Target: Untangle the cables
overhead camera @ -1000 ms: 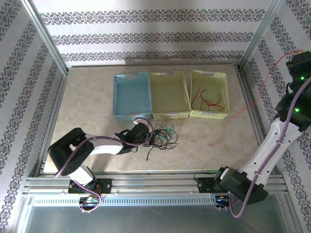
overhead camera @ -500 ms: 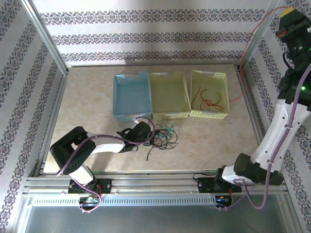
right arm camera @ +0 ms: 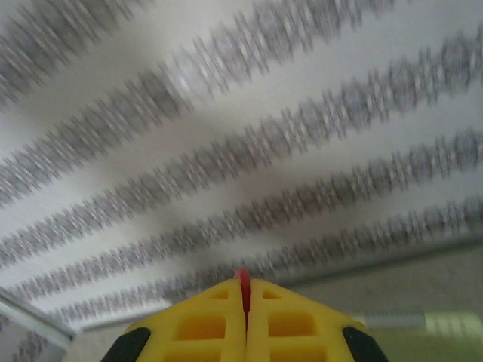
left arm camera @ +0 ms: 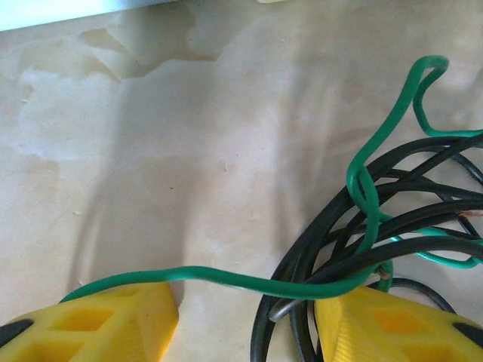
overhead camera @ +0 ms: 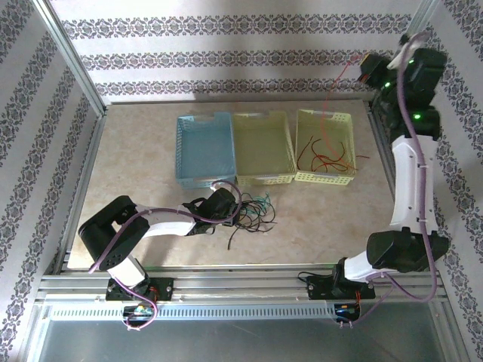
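Observation:
A tangle of black and green cables [overhead camera: 253,213] lies on the table in front of the baskets. My left gripper [overhead camera: 229,207] sits low at its left edge and is open. In the left wrist view a green cable [left arm camera: 226,277] runs across the gap between the yellow fingers [left arm camera: 113,320], with black cables [left arm camera: 339,249] by the right finger. My right gripper [overhead camera: 366,66] is raised high at the back right, shut on a red cable [right arm camera: 241,280]. That red cable [overhead camera: 330,98] hangs down towards the right yellow basket [overhead camera: 323,178], where more red cables [overhead camera: 321,158] lie.
A blue basket [overhead camera: 205,181] and a pale yellow-green basket [overhead camera: 264,179] stand left of the right yellow basket. Metal frame posts and patterned walls close in the table on three sides. Bare tabletop [overhead camera: 332,219] spreads to the right of the tangle.
The right arm has swung from the right side inward and back, carrying the red cable off the table to over the right basket. The left arm has stayed put.

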You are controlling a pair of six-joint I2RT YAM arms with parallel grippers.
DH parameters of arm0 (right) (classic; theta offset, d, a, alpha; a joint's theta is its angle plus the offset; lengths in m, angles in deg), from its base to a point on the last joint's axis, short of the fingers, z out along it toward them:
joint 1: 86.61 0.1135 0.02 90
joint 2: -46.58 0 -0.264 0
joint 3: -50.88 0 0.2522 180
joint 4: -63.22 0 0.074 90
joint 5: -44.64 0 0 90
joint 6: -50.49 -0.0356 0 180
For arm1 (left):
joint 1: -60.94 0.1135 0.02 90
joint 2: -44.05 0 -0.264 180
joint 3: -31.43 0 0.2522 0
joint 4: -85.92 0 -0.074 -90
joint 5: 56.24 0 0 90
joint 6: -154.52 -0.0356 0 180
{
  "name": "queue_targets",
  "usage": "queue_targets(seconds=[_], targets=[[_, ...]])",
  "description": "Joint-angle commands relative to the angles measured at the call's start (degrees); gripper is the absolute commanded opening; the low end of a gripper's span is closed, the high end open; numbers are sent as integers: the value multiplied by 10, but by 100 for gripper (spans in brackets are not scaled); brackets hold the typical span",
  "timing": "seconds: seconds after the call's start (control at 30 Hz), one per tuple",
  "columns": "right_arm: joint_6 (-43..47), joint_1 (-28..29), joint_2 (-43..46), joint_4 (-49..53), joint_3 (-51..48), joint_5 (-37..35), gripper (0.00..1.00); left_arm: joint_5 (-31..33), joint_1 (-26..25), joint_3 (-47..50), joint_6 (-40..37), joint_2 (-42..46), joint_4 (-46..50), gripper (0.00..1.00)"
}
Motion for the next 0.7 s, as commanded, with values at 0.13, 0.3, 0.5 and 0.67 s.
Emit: queue_targets(seconds=[0.13,0.3,0.5,0.67], targets=[[80,52,59,-40,-87,-49,0,67,22,21,-11,-52,82,56],[98,66,86,-29,-62,-78,0,66,22,20,-12,-50,87,56],[103,69,90,-41,83,-113,0,64,22,18,-14,-59,83,56],[93,69,-37,40,340,-74,0,57,22,7,-17,-71,80,56]])
